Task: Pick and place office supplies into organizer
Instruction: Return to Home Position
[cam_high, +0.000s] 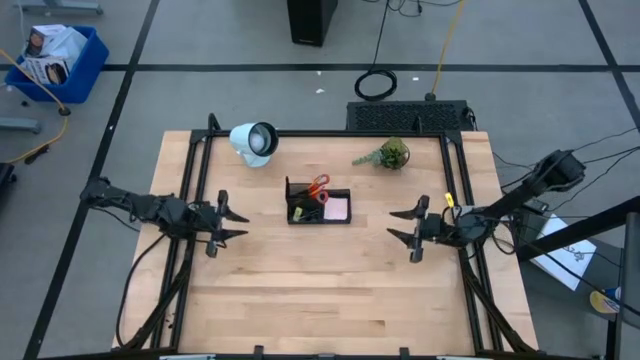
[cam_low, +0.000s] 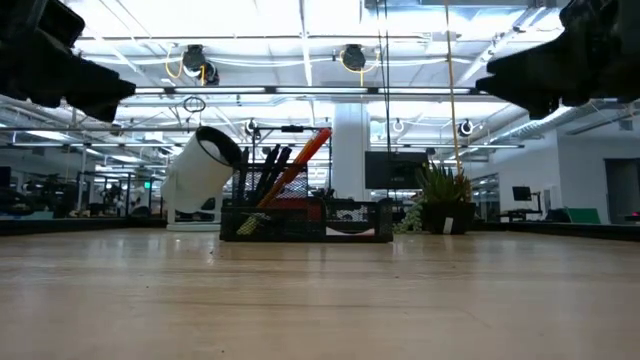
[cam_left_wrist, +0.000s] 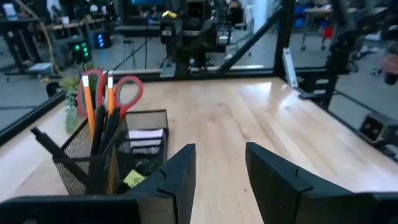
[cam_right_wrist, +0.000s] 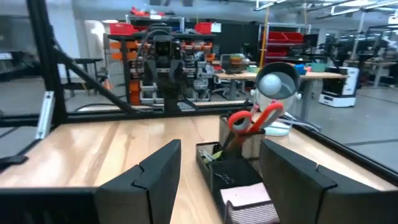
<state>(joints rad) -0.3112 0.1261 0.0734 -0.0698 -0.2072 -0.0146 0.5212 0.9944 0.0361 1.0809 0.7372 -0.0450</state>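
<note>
The black mesh organizer (cam_high: 318, 205) stands on the table's middle. Red-handled scissors (cam_left_wrist: 127, 90), orange pencils (cam_left_wrist: 90, 106) and black pens stand upright in its taller section. A pink sticky-note pad (cam_high: 337, 209) and a small yellow piece (cam_left_wrist: 132, 179) lie in its low compartments. My left gripper (cam_high: 243, 225) hovers open to the left of the organizer, pointing level toward it, with nothing between its fingers (cam_left_wrist: 180, 180). To the organizer's right, my right gripper (cam_high: 392, 224) points level toward it, open, with nothing in it.
A white round lamp (cam_high: 254, 141) lies at the far left and a small green plant (cam_high: 390, 154) stands at the far right. A black mesh panel (cam_high: 408, 116) sits beyond the far edge. Black frame rails (cam_high: 200, 170) run along both sides. Bare wood (cam_high: 320, 290) spreads toward the near edge.
</note>
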